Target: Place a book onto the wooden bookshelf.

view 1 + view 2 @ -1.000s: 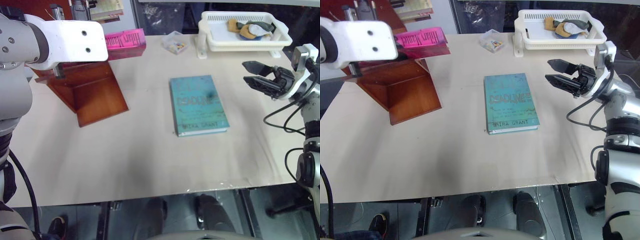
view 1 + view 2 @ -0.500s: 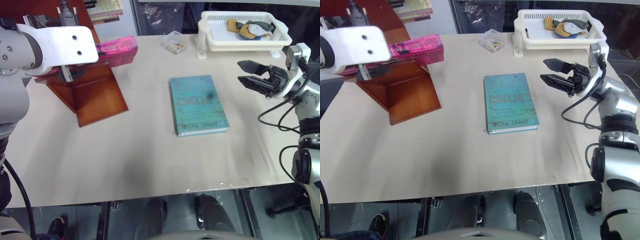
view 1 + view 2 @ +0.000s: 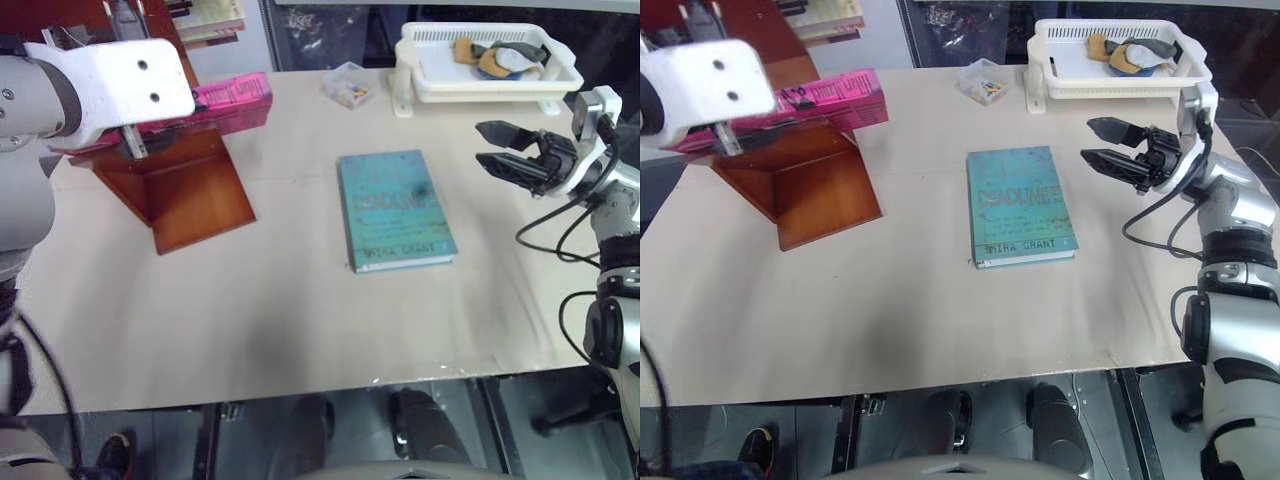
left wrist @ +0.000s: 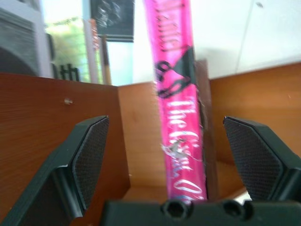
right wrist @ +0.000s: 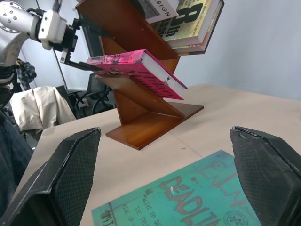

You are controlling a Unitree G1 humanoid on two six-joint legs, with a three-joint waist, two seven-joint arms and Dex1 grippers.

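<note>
The pink book [image 3: 235, 95] lies tilted on an upper sloping panel of the reddish-brown wooden bookshelf [image 3: 190, 190] at the table's back left, one end jutting out over the table. My left gripper [image 4: 171, 155] is open. Its two fingers [image 4: 89, 160] stand wide on either side of the book's [image 4: 176, 94] near end, apart from it. In the right wrist view the book [image 5: 136, 70] rests across the shelf [image 5: 146, 117]. My right gripper [image 3: 482, 143] hovers open and empty over the table's right side.
A teal-green book [image 3: 395, 208] lies flat mid-table. At the back right stands a white basket tray [image 3: 405, 75] with cloth items in it, and a small clear box [image 3: 350, 85] beside it. Other books [image 5: 188, 19] sit higher on the shelf.
My left gripper has opened and let go of the pink book, which has settled lower onto the shelf panel. The right gripper keeps its pose.
</note>
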